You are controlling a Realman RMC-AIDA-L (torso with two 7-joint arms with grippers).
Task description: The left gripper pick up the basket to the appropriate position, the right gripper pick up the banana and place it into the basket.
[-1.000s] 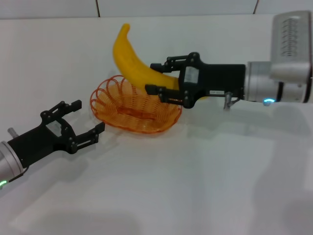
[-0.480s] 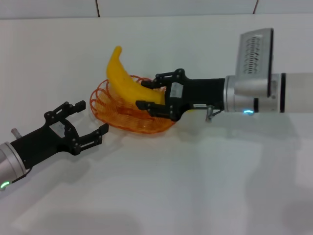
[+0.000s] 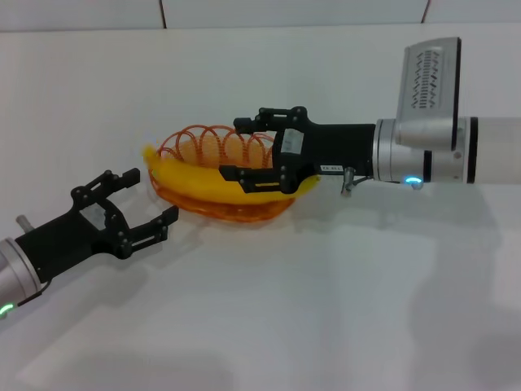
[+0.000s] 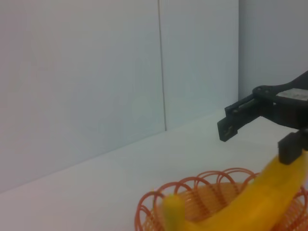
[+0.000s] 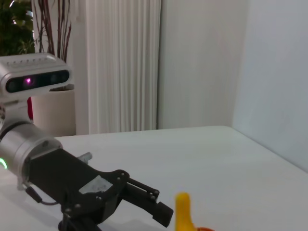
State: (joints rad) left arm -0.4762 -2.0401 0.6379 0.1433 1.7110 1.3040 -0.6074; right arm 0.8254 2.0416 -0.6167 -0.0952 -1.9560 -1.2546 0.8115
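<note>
Banana laid into the basket, right hand's fingers now apart.

The right hand (image 3: 244, 151) is just above the banana (image 3: 195, 179) in the basket (image 3: 213, 210); the left hand (image 3: 138, 204) waits spread apart nearby.

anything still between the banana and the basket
Nothing visible. The banana already lies across the basket, with the right gripper above it, jaws spread. The left gripper sits open, apart.

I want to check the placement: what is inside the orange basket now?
The banana lies in the basket, its tip over the rim. The right gripper hides part of it.
</note>
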